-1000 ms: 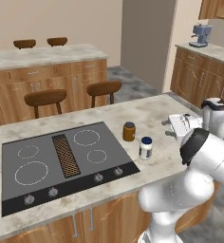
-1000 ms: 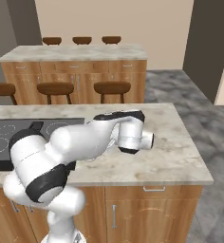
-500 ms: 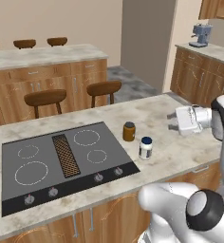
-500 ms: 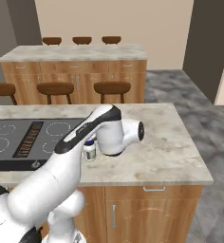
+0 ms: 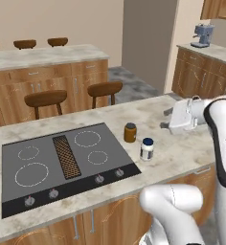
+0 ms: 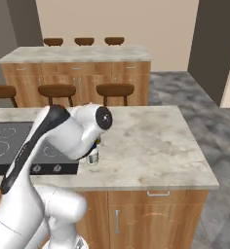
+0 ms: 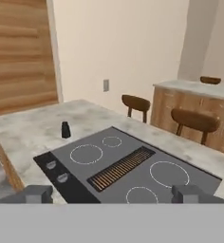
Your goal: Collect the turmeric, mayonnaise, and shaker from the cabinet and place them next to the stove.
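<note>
Left base view: stove (image 5: 62, 158) fills the centre-left of the frame, set in the marble counter (image 5: 182, 153). Turmeric jar (image 5: 129, 132) stands upright just off the stove's right edge; mayonnaise jar (image 5: 146, 149) stands a little lower and further right — near it, not touching. Arm's hand sits at right of frame, above the counter.

Hand view: gripper (image 7: 116, 193) fingers wide apart, nothing between them. Shaker (image 7: 65, 129) stands upright at centre-left, on the counter beside the stove — well apart from the gripper.
</note>
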Available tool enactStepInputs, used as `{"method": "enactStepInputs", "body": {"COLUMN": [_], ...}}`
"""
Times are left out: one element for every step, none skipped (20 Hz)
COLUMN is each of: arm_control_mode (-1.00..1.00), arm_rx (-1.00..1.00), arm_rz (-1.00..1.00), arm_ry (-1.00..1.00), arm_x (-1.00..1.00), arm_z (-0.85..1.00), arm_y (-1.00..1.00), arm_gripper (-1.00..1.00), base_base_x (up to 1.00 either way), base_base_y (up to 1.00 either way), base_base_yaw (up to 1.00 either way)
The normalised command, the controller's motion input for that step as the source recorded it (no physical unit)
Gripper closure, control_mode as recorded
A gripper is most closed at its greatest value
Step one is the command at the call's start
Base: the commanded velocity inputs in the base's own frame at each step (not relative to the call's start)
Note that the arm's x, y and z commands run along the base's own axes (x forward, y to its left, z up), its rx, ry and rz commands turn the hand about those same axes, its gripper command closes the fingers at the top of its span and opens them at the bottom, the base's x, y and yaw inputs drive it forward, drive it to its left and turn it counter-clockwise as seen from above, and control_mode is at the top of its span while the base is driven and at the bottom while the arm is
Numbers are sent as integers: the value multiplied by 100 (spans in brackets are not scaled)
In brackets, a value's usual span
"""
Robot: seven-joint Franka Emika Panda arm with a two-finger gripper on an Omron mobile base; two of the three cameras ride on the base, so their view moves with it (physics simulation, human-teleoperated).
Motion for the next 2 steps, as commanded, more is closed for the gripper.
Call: {"method": "enactStepInputs", "body": {"arm_control_mode": [-100,-100], "arm_rx": [-17,-17], "arm_rz": [-6,-6], "arm_ry": [0,0], "arm_x": [-44,-44], "arm_z": [43,42], "arm_y": [51,55], "arm_gripper": [-100,-100], "base_base_x": [0,0], "base_base_y": [0,0], "base_base_yaw": [0,0]}}
